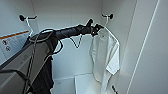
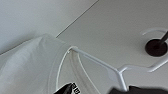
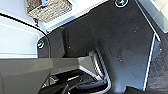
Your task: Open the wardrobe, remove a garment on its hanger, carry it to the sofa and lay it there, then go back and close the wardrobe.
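The wardrobe (image 1: 67, 17) stands open, with its white inside walls facing me. From a black hook (image 1: 110, 16) on its right wall hangs the garment (image 1: 105, 57), a white T-shirt, on its thin white hanger (image 2: 100, 62). My left arm reaches in from the left, and the left gripper (image 1: 96, 29) is at the hanger's neck, just below the hook (image 2: 156, 47). In the left wrist view its dark fingertips (image 2: 66, 88) stand apart on either side of the hanger, so the left gripper (image 2: 100, 90) is open. The hanger's curved top rests over the hook.
A black T-shirt (image 1: 45, 75) hangs low on the left behind my arm, below a second black hook (image 1: 22, 18). The open wardrobe door (image 1: 150, 50) stands at the right. The right wrist view shows a wicker basket (image 3: 47, 8) beside my own dark base.
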Available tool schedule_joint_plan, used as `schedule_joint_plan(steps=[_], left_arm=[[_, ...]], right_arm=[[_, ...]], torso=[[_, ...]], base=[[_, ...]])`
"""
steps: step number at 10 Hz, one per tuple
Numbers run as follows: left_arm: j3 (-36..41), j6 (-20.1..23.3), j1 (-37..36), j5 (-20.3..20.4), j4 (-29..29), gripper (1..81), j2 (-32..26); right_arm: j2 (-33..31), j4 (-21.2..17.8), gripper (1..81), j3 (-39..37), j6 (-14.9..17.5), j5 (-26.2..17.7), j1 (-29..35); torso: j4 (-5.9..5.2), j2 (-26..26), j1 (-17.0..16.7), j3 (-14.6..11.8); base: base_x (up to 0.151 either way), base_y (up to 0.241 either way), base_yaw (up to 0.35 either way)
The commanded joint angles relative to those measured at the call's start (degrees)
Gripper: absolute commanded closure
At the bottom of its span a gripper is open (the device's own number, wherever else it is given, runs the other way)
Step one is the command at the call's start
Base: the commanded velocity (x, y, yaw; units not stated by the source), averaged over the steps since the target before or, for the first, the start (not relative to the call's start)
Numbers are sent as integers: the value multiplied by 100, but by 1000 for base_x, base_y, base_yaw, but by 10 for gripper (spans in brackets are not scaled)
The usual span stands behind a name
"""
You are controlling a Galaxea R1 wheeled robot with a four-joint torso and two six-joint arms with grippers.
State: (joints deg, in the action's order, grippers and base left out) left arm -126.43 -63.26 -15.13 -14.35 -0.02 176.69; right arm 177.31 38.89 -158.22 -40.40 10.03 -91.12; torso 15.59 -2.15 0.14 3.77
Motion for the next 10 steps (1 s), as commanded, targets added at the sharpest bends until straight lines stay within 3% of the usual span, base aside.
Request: schedule_joint_plan(steps=[1, 8, 9, 10], left_arm=[[-58, -29, -1242, 213, -24, 10, 42], [-216, -20, -1181, 213, 20, 10, 297], [-321, -11, -1163, 213, 38, 10, 385], [-321, -11, -1163, 222, 38, 10, 394]], right_arm=[[26, 14, 10, 38, -29, -186, 204], [26, 14, 10, 38, -29, -178, 204], [26, 14, 10, 47, -29, -186, 204], [26, 14, 10, 47, -29, -186, 195]], torso=[[0, 0, 0, 0], [0, 0, 0, 0], [367, 0, 0, 0], [9, 0, 0, 0]], base=[[0, 0, 0], [0, 0, 0], [0, 0, 0], [0, 0, 0]])
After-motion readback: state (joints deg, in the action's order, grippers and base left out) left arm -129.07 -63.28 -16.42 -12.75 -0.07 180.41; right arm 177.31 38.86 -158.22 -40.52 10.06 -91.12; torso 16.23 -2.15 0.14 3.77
